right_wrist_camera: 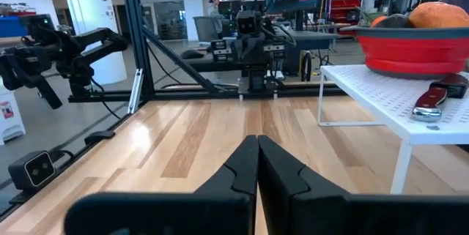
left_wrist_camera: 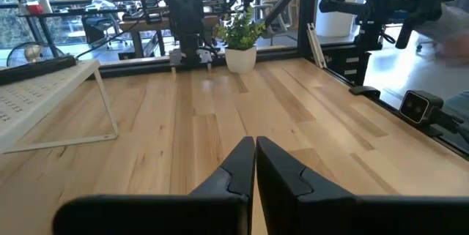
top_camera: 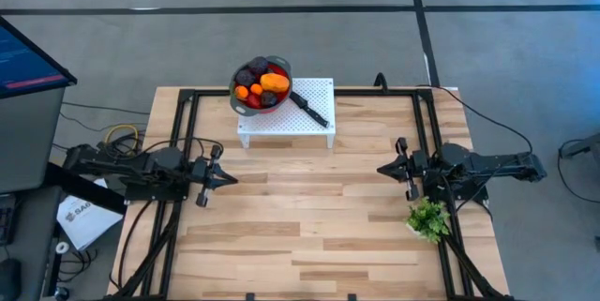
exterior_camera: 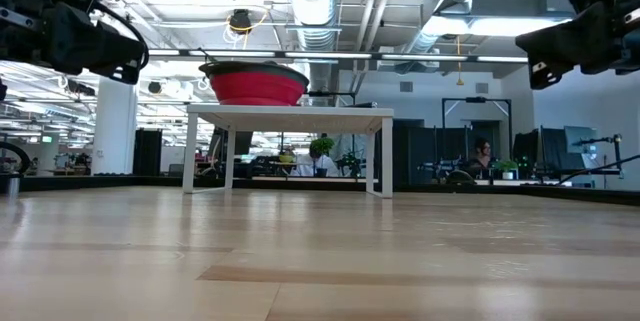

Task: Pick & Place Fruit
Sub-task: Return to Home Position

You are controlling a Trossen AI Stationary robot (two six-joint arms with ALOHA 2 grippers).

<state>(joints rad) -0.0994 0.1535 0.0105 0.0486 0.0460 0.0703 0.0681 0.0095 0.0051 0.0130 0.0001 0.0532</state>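
Observation:
The fruit (top_camera: 262, 86), dark purple, red and orange pieces with one larger orange-yellow piece (top_camera: 274, 82), lies heaped in a red bowl with a grey rim (top_camera: 234, 98). The bowl stands on a white perforated stand (top_camera: 314, 118) at the table's far middle; it also shows in the low view (exterior_camera: 255, 84) and the right wrist view (right_wrist_camera: 414, 48). My left gripper (top_camera: 230, 178) is shut and empty at the table's left, above the wood. My right gripper (top_camera: 382, 169) is shut and empty at the right.
A dark-handled knife (top_camera: 309, 108) lies on the stand beside the bowl. A green leafy sprig in a white pot (top_camera: 428, 218) stands near the right arm. A black frame (top_camera: 187, 95) runs round the table's far and side edges. Bare wood lies between the two grippers.

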